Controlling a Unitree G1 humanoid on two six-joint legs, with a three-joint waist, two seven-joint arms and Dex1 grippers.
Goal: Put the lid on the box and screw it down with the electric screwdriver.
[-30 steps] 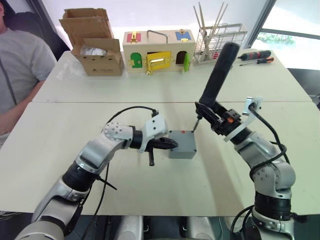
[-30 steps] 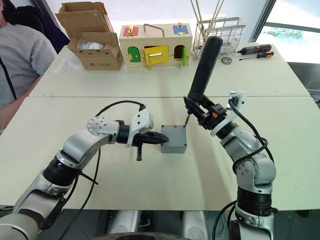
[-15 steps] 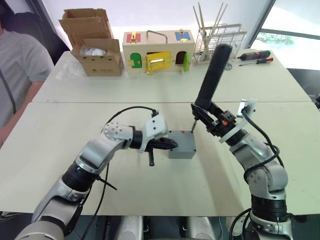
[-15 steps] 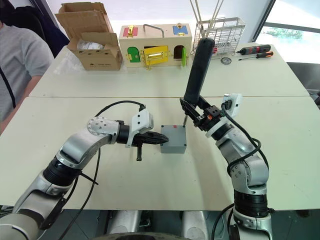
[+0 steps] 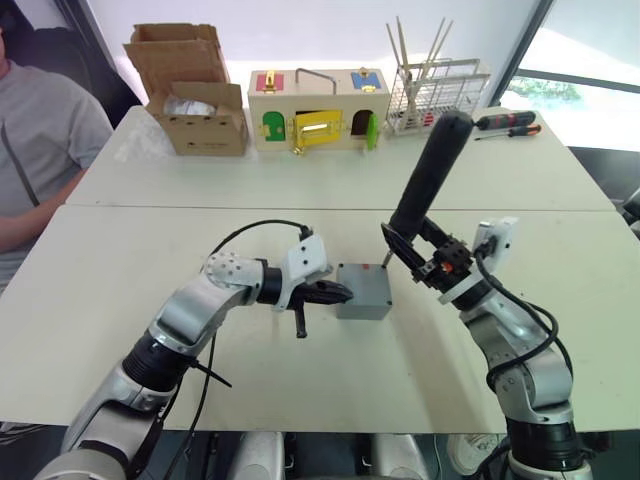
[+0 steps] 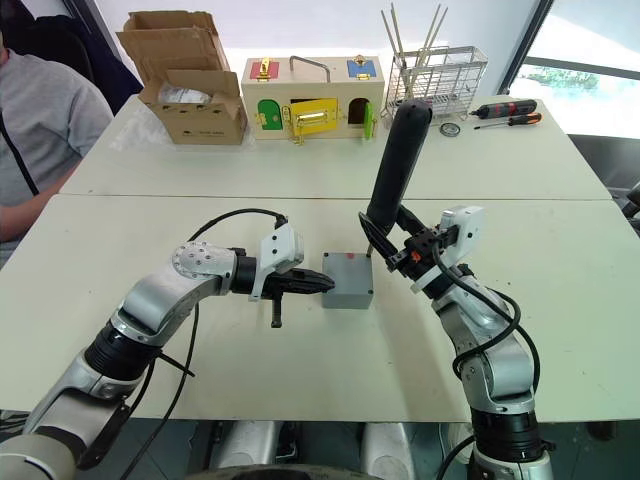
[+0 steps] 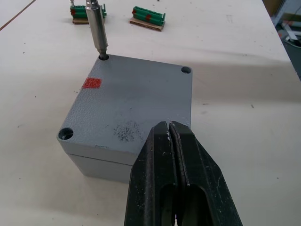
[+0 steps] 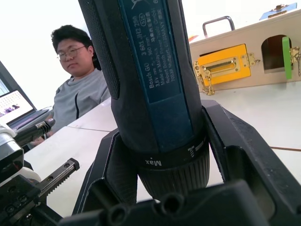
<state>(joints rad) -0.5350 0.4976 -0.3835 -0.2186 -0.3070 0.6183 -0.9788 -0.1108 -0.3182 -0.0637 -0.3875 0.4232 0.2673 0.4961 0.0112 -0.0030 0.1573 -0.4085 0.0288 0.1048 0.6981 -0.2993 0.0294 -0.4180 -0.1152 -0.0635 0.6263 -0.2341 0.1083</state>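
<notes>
The grey lid [image 7: 131,101], with a red mark on top, lies on the grey box [image 5: 363,292] at the table's middle. My left gripper [image 5: 340,292] is shut, and its tips rest on the lid's near edge, close to a corner hole. My right gripper [image 5: 422,252] is shut on the black electric screwdriver [image 5: 428,170], which stands tilted to the box's right. The driver's metal bit [image 7: 96,26] sits in the lid's corner hole beside the red mark. In the right wrist view the driver's body [image 8: 150,70] stands between the black fingers [image 8: 244,155].
A cardboard box [image 5: 190,95], a wooden latch box [image 5: 318,105], a wire rack [image 5: 437,90] and two hand screwdrivers [image 5: 508,122] line the far table. A person [image 5: 40,150] sits at the left. Green terminal blocks [image 7: 148,16] lie beyond the box.
The right arm has brought the screwdriver a little left and down, so its bit now meets the lid's corner. The left gripper stays on the lid. The camera has shifted slightly.
</notes>
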